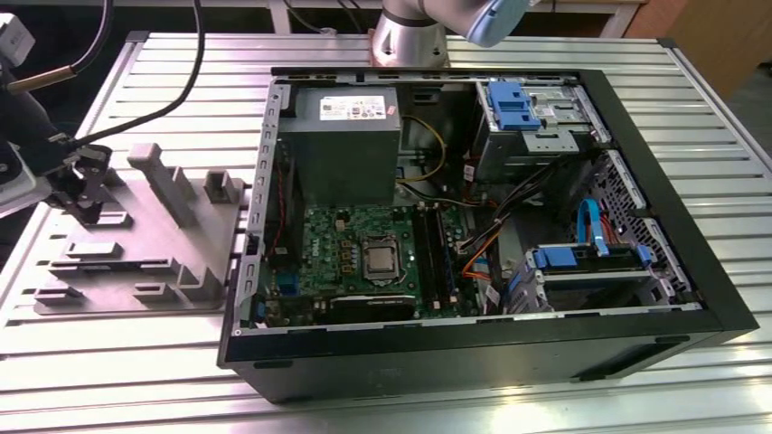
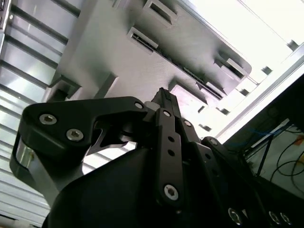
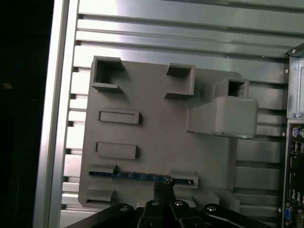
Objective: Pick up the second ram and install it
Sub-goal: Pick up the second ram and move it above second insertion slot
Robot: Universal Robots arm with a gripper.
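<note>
The second ram (image 3: 137, 175) is a thin dark strip standing on edge in a slot near one edge of the grey holder tray (image 3: 156, 137). In the exterior view the ram (image 1: 121, 265) lies along the front part of the tray (image 1: 145, 226). My gripper (image 1: 90, 215) hangs at the exterior view's far left, over the tray's back left part and apart from the ram. In both wrist views the gripper (image 2: 164, 94) (image 3: 161, 186) is shut with nothing between its fingers, its tip pointing toward the ram (image 2: 190, 73).
An open black computer case (image 1: 483, 344) lies to the exterior view's right of the tray, with the green motherboard (image 1: 350, 244), a grey power supply (image 1: 343, 136) and blue drive brackets (image 1: 513, 104) inside. Black cables (image 1: 181, 81) hang near the tray. All rests on a slatted metal table (image 1: 181, 344).
</note>
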